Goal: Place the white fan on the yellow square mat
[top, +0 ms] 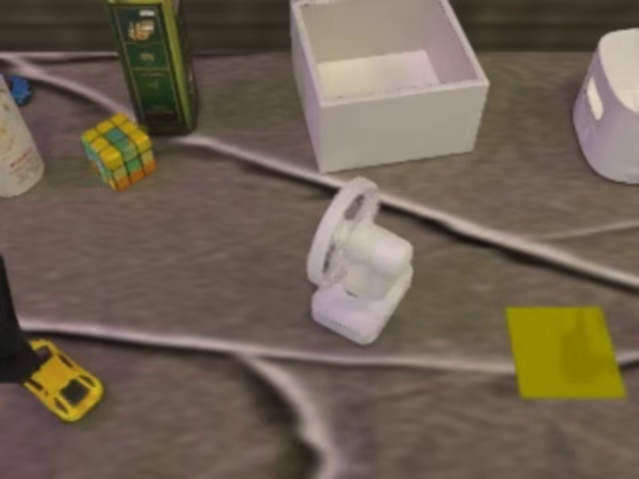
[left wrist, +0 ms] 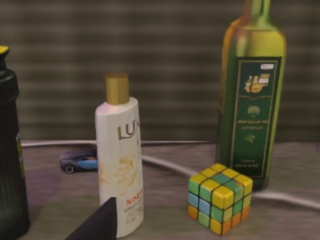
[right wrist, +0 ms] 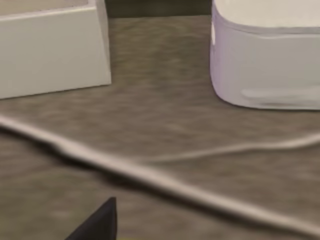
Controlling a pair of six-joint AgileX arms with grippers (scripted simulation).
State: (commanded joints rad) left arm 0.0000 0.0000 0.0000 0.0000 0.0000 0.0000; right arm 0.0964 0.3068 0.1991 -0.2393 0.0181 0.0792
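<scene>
Nothing of the task done yet, judging by the layout. Fan (top: 357, 261) standing upright near the middle of the worktop (top: 200, 259), base down, ring guard facing toward the left edge, untouched by either gripper. Mat (top: 562, 351) lying flat near the right edge, toward the near right corner, well apart from the fan and bare.

Left arm showing only as a dark sliver at the left edge, just beside a yellow toy car (top: 63, 378); whether its gripper is wide or narrow cannot be told. Right arm not appearing from above at all; its wrist camera looking low across the worktop toward the box (right wrist: 50, 50) and the rounded appliance (right wrist: 267, 55), with only a dark tip at the frame's bottom, so its gripper state cannot be told either.

Along the far edge: bottle (top: 155, 60), cube (top: 120, 150), open box, appliance at the far right corner. Lotion bottle (left wrist: 120, 165) and small blue car (left wrist: 80, 161) at the far left.

Remaining, as a judgement: reaching the fan, gripping it, carrying it rightward, setting it on the mat.
</scene>
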